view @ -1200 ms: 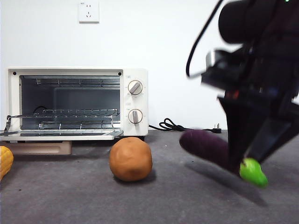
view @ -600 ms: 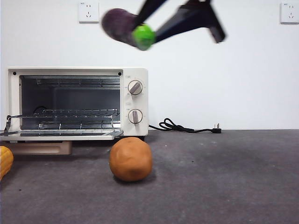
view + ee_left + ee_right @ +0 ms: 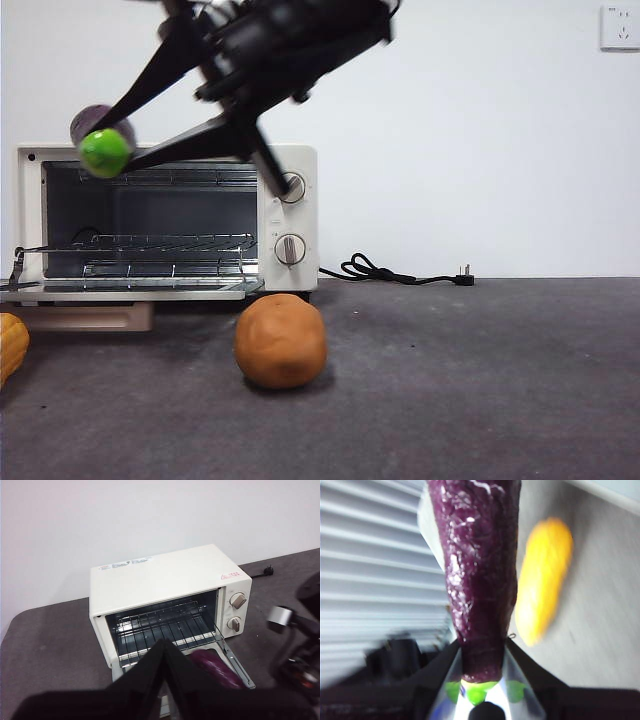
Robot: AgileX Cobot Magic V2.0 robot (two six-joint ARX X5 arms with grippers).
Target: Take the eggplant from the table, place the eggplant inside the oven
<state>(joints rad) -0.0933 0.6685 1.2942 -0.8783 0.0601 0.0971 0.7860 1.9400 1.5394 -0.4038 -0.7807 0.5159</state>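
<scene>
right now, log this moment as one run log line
right tool: shut on eggplant, in the air by the oven top | oven door: open | left tool: shut, waiting | ball: on table

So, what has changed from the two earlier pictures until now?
The right gripper, shut on the eggplant, lifted it off the table and carried it up and across to the open oven, where it now hangs at the top of the opening. The brown ball and oven stayed put.

A bare lab bench: blank white wall [image 3: 480,150], grey table [image 3: 450,400], toy food.
</scene>
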